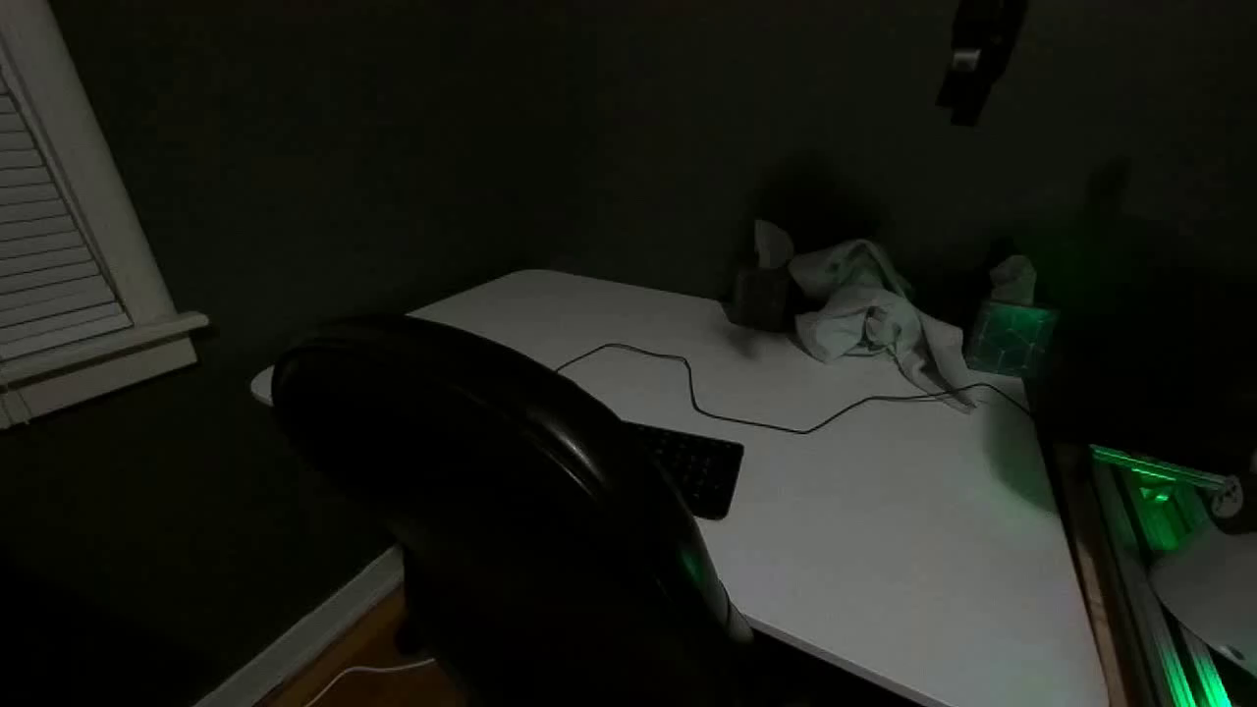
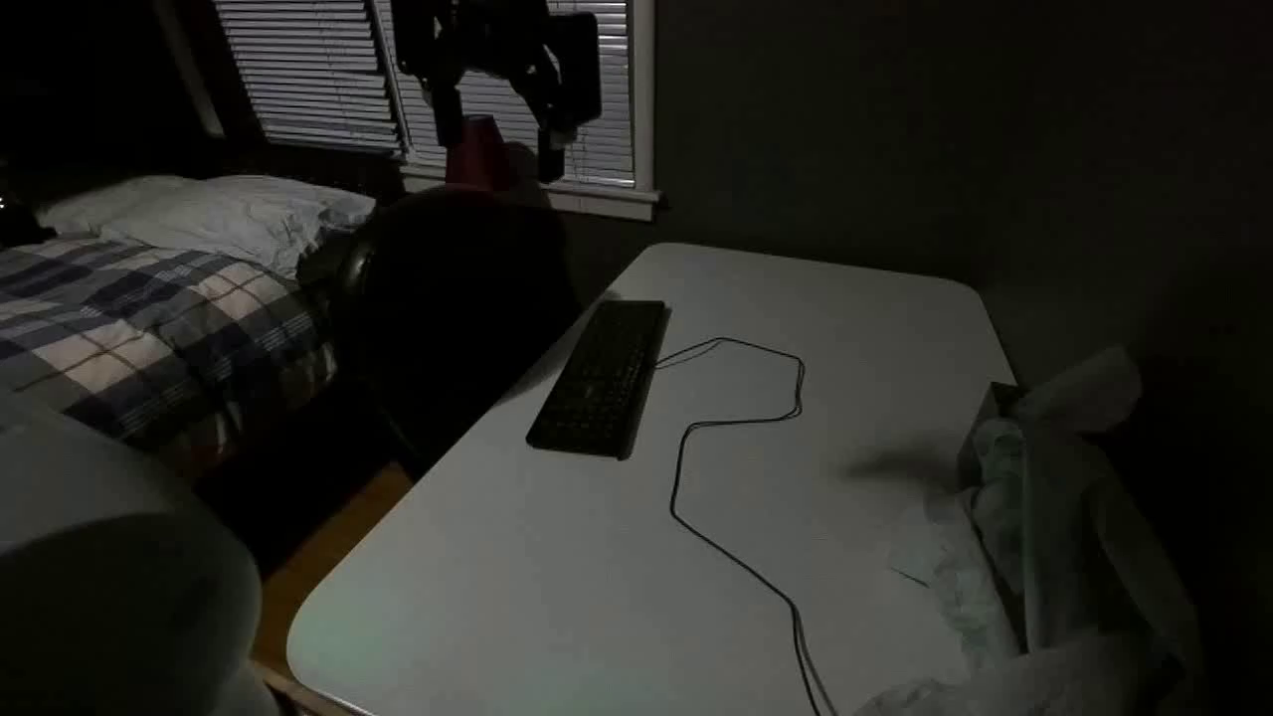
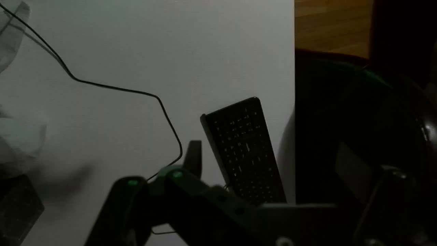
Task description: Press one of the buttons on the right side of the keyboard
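The keyboard (image 2: 602,378) is a flat black slab lying on the white desk (image 2: 537,567), near its long edge. In an exterior view, the chair back hides much of the keyboard (image 1: 702,476). In the wrist view, the keyboard (image 3: 244,147) lies slanted, its lower end hidden behind the gripper. A thin dark cord (image 2: 734,559) runs from it across the desk. My gripper (image 2: 499,159) is open and empty, its fingers apart, high above desk level. In the wrist view, the gripper (image 3: 271,152) has one finger left of the keyboard and a dark, hard-to-see one to the right.
A black rounded chair back (image 1: 471,471) stands against the desk's edge beside the keyboard. Tissue boxes (image 1: 759,295) and a crumpled white cloth (image 1: 864,309) sit along the wall side. A bed (image 2: 149,288) and a window (image 2: 308,85) lie beyond. The room is dim.
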